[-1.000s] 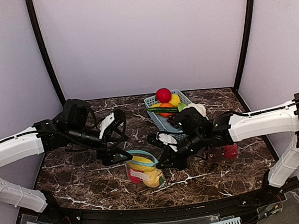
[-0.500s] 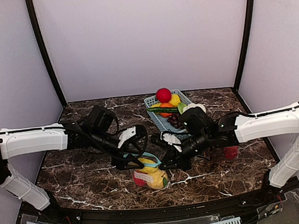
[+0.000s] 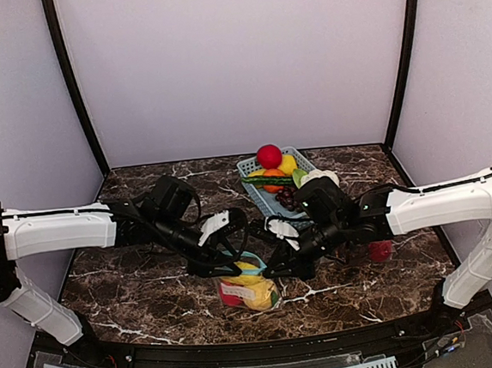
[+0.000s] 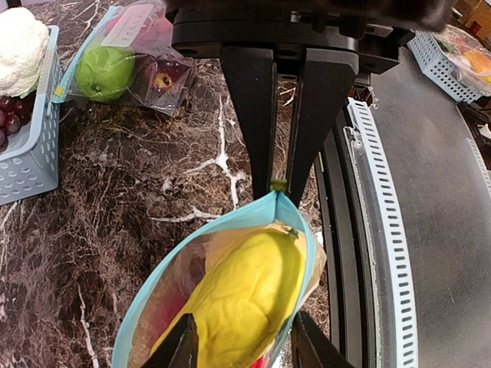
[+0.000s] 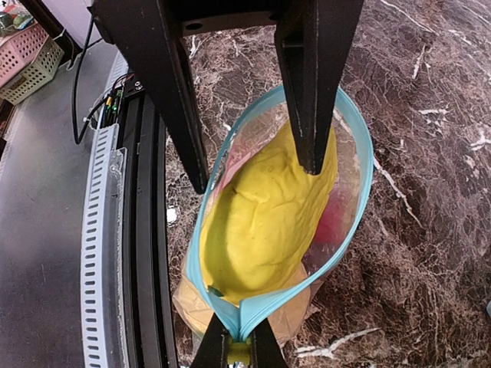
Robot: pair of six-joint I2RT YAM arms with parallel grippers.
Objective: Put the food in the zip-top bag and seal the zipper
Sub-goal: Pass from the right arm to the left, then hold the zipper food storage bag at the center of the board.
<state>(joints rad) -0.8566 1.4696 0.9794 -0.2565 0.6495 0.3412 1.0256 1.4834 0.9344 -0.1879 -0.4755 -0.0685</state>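
The zip-top bag point(image 3: 248, 291) lies near the table's front, its teal-rimmed mouth point(image 5: 360, 176) gaping. Inside it is food: a big yellow fruit point(image 5: 268, 215) and something red point(image 5: 337, 218). My right gripper point(image 5: 239, 337) is shut on the end of the zipper, just by the yellow-green slider point(image 4: 279, 185). My left gripper point(image 4: 245, 345) hovers at the bag's mouth point(image 4: 222, 226), its fingers apart above the yellow fruit point(image 4: 238, 299). I cannot tell whether they touch the rim. In the top view the left gripper point(image 3: 230, 263) and right gripper point(image 3: 277, 267) face each other over the bag.
A light-blue basket point(image 3: 265, 201) at the back holds a red apple point(image 3: 269, 156), yellow and orange fruit, grapes and a white cauliflower point(image 4: 19, 46). A second filled bag point(image 4: 123, 65) with a green apple lies under the right arm. The table's black front edge point(image 4: 345, 253) runs close beside the bag.
The left arm swung right from beside the bag to over its mouth, and its jaws narrowed. The bag slid slightly right. The right gripper kept its pinch on the zipper end.
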